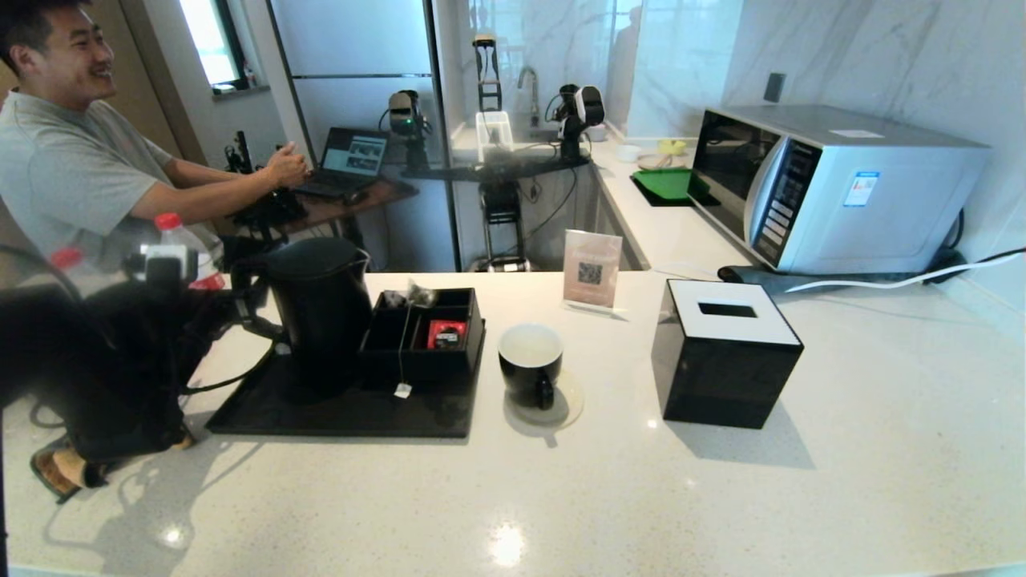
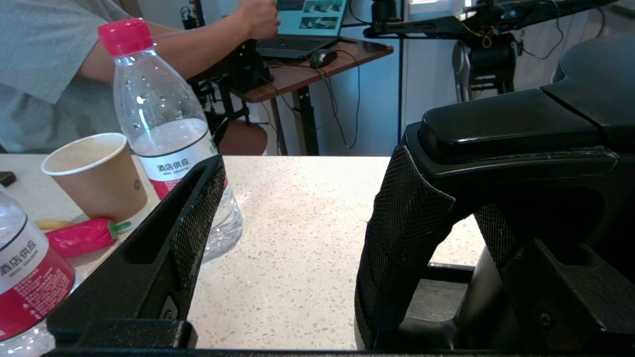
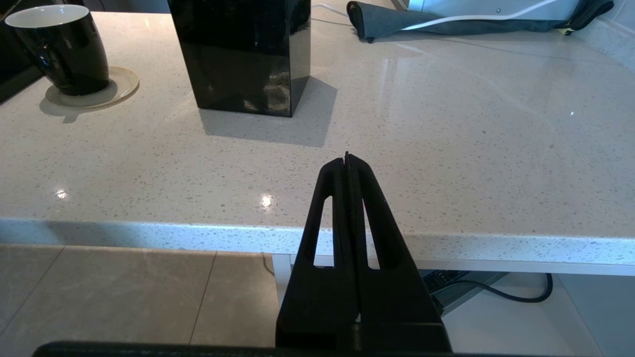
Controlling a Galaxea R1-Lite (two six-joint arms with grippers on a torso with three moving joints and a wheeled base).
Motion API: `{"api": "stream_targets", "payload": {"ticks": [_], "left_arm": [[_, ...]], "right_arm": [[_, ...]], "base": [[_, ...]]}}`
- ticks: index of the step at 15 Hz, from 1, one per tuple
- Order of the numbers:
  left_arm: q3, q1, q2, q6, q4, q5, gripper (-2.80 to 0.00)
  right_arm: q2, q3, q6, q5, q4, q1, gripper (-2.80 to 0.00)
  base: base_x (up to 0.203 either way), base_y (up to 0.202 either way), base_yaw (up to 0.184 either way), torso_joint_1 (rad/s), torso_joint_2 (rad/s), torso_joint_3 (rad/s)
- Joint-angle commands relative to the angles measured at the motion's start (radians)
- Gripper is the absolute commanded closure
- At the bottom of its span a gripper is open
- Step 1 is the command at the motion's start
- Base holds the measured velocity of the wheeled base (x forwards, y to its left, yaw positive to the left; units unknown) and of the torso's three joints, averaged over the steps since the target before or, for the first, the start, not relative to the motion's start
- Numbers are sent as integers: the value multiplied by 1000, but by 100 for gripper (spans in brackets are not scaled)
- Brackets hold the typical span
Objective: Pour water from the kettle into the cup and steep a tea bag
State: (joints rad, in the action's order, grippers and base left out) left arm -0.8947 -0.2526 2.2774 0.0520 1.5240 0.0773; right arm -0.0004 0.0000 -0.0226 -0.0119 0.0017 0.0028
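Note:
The tall black kettle (image 1: 321,308) stands on a black tray (image 1: 337,413) at the left. My left gripper (image 1: 244,308) is at its loop handle (image 2: 501,126) and is open. The handle lies in the gap between the fingers of the left gripper (image 2: 307,158). The black cup (image 1: 531,359) with a white inside sits on a coaster right of the tray; it also appears as the cup (image 3: 62,47). The tea bag (image 1: 418,295) rests in a black organiser box, its tag (image 1: 402,390) hanging on the string. My right gripper (image 3: 347,159) is shut and empty, at the counter's front edge.
Two water bottles with red caps (image 2: 158,124), a tan paper cup (image 2: 96,173) and a red pepper (image 2: 82,237) stand left of the kettle. A black tissue box (image 1: 725,353) is right of the cup. A microwave (image 1: 834,184) and a seated person (image 1: 72,152) are behind.

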Motion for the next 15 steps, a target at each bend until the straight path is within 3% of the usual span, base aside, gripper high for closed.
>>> {"api": "stream_targets", "payload": {"ticks": [1, 3, 4, 15], "left_arm": [[0, -4, 8, 0, 46, 12, -280], [-6, -4, 10, 0, 46, 19, -280], [-8, -4, 11, 0, 46, 22, 0], [-33, -4, 13, -1, 46, 21, 0]], "right_arm": [[0, 0, 0, 0, 0, 0, 0], [0, 0, 0, 0, 0, 0, 0], [0, 0, 0, 0, 0, 0, 0], [0, 0, 0, 0, 0, 0, 0]], "base": [[0, 0, 0, 0, 0, 0], [0, 0, 0, 0, 0, 0], [0, 0, 0, 0, 0, 0], [0, 0, 0, 0, 0, 0]]}}
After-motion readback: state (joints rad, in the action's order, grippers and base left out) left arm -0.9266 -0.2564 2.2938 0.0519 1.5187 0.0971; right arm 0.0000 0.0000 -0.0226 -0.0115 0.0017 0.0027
